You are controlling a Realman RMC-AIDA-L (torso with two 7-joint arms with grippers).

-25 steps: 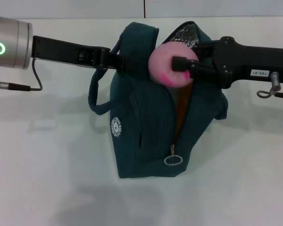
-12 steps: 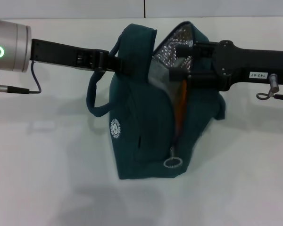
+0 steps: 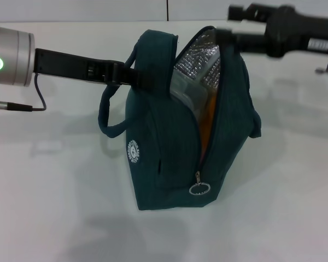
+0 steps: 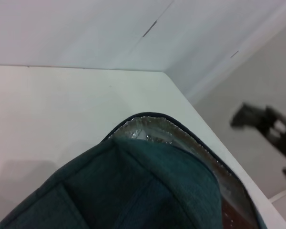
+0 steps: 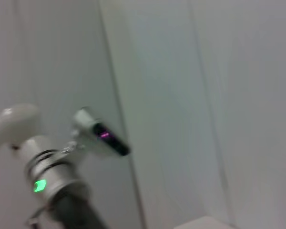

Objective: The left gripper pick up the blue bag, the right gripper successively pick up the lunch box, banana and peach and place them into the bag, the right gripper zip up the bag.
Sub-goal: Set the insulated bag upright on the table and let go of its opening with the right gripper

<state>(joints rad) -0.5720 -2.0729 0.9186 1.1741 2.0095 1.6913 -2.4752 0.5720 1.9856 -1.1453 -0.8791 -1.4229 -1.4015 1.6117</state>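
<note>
Jaws of the left gripper (image 3: 132,75) clamp the left side of the dark teal fabric bag with silver foil lining (image 3: 175,158), which stands unzipped on the white counter (image 3: 54,191). Beyond the bag's open mouth, the right gripper (image 3: 236,24) hangs above the rim with jaws parted and empty. Inside, below the foil, a translucent lunch box (image 3: 187,90) shows beside something orange.

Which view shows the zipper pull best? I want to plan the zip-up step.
The head view: the zipper pull hangs with its ring low on the blue bag, at the bottom of the open zip. The left wrist view shows only the bag's top edge and foil lining; the right wrist view shows none of the bag.
</note>
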